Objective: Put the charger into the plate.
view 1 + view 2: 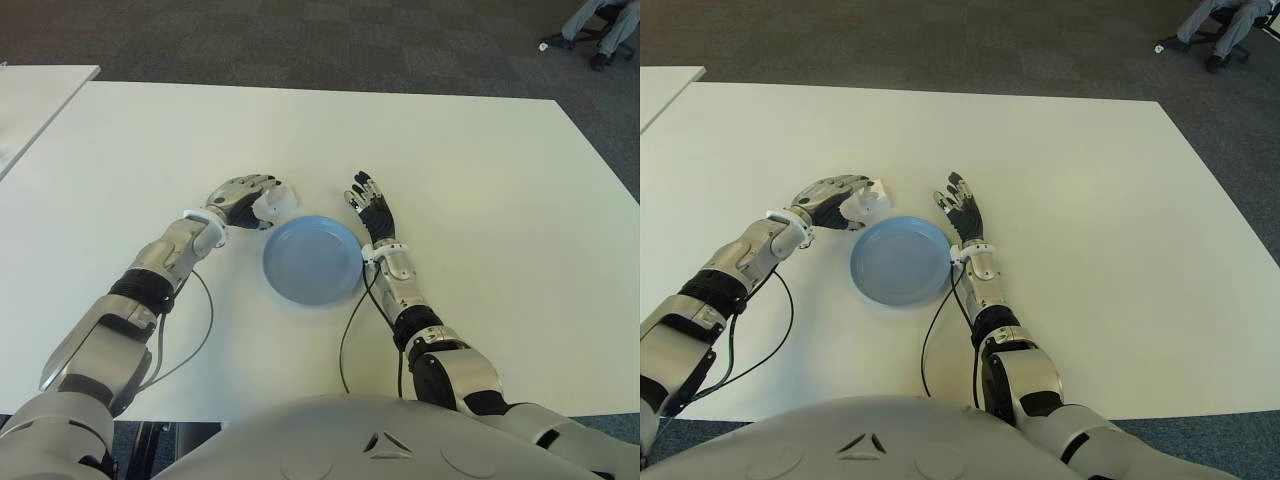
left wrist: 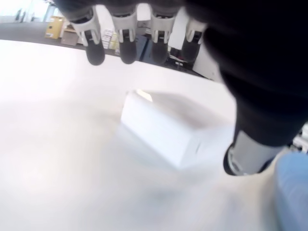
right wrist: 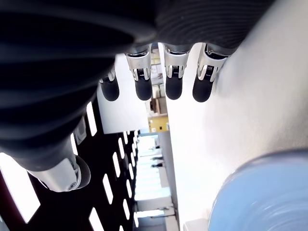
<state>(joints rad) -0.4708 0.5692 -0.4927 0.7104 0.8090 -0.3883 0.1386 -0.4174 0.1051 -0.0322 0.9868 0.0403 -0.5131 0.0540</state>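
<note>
The left hand (image 1: 245, 200) arches over the white charger (image 2: 166, 126), fingers spread above it and thumb down beside it, not clasping it. The charger lies on the white bench (image 1: 480, 180) just beside the blue plate (image 1: 312, 260), outside its rim. The right hand (image 1: 372, 208) shows at the plate's right edge, fingers extended, holding nothing.

Bright, even light overhead; soft shadows on the surface (image 1: 480, 200); both wrist views blurred, glaring white up close.
</note>
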